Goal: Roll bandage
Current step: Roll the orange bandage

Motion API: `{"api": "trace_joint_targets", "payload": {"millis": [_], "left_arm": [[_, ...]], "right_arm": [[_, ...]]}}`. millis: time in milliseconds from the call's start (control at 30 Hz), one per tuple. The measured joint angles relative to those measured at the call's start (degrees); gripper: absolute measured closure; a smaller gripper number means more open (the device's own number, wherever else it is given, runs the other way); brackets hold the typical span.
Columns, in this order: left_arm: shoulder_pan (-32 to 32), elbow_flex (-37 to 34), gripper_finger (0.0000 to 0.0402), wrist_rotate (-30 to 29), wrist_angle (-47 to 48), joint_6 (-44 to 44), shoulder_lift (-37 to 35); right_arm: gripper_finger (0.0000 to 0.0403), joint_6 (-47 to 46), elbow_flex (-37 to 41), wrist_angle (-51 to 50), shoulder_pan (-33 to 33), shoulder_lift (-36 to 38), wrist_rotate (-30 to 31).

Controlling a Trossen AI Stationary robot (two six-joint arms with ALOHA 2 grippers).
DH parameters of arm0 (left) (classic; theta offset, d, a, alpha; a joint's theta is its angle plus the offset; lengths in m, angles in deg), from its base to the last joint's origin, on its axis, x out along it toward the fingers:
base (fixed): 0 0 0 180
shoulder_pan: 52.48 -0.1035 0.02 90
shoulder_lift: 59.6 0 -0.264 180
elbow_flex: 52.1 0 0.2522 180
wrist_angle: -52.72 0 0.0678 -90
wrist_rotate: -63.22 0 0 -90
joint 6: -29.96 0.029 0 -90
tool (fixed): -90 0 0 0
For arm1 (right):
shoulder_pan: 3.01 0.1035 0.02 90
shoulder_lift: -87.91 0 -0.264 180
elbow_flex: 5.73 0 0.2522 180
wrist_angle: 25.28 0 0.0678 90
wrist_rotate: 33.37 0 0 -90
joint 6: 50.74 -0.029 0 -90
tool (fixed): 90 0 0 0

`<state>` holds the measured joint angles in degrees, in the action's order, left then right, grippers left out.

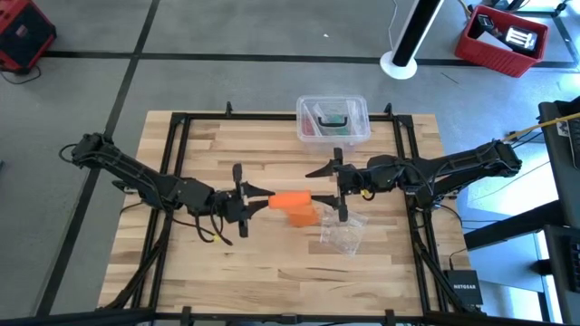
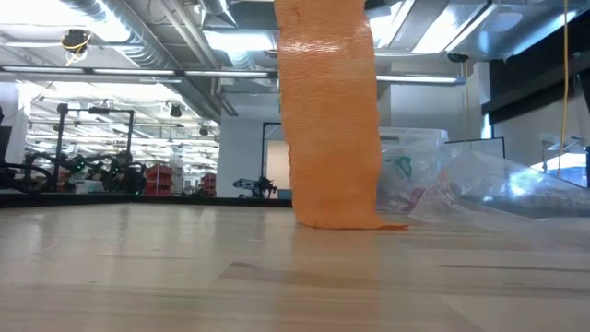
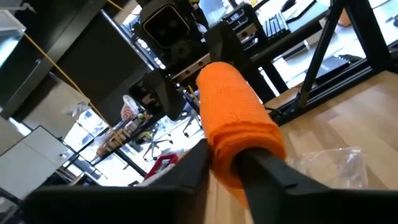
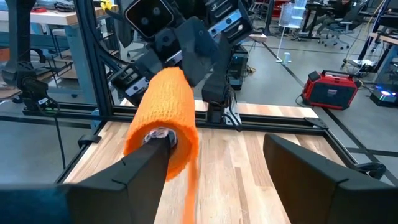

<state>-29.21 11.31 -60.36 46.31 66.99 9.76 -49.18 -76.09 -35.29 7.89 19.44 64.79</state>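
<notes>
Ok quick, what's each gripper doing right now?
Left gripper: closed on the bandage roll.
Right gripper: open, one finger inside the roll's core.

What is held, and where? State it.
Bandage roll: left gripper pinches one end; the other end sits over one finger of the open right gripper.

A clear plastic box [image 1: 333, 119] is seen at the upper centre of the high view, set on the far edge of the wooden table [image 1: 254, 272] (green and red contents are visible through its lid). A crumpled clear plastic bag [image 1: 343, 234] is laid just below centre. A red crate [image 1: 501, 41] is placed at the upper right, a white pole base [image 1: 399, 64] beside it, and a red case [image 1: 23, 36] at the upper left.
</notes>
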Motion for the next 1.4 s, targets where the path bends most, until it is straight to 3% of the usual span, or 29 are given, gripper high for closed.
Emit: {"api": "trace_joint_targets", "payload": {"millis": [133,367,567,700,800,1033,1267,1400], "left_arm": [[0.0,0.0,0.039,-0.16,-0.27,-2.18,0.0],[0.47,0.0,0.0396,-0.38,-0.06,-6.54,0.0],[0.6,-0.05,0.0398,-3.43,2.03,-10.27,0.0],[-1.06,-0.37,0.0399,-4.06,1.67,-11.42,0.0],[-2.15,-0.44,0.0398,-4.83,1.62,-11.38,0.0],[-3.44,-0.44,0.0398,-4.18,0.99,-12.92,-0.02],[-3.5,-0.44,0.0398,-1.94,-0.03,-14.25,-0.02],[-3.26,-0.46,0.0398,-1.97,-0.03,-14.55,-0.02]], "right_arm": [[0.0136,0.21,0.0,-0.63,0.0,0.02,0.0],[0.0137,2.05,-0.02,-8.6,-0.04,4.59,3.45],[0.0137,1.99,-0.08,-23.77,-0.04,11.23,9.3],[0.0136,1.38,5.07,-26.07,-0.07,12.17,8.33],[0.0137,0.16,12.2,-17.66,-0.04,11.85,4.6],[0.0137,-7.47,28.06,13.56,0.0,7.62,-2.69],[0.0137,-4.76,28.85,31.27,-0.29,-3.04,1.53],[0.0137,-2.78,26.44,33.17,-1.14,-8.13,1.73]]}}
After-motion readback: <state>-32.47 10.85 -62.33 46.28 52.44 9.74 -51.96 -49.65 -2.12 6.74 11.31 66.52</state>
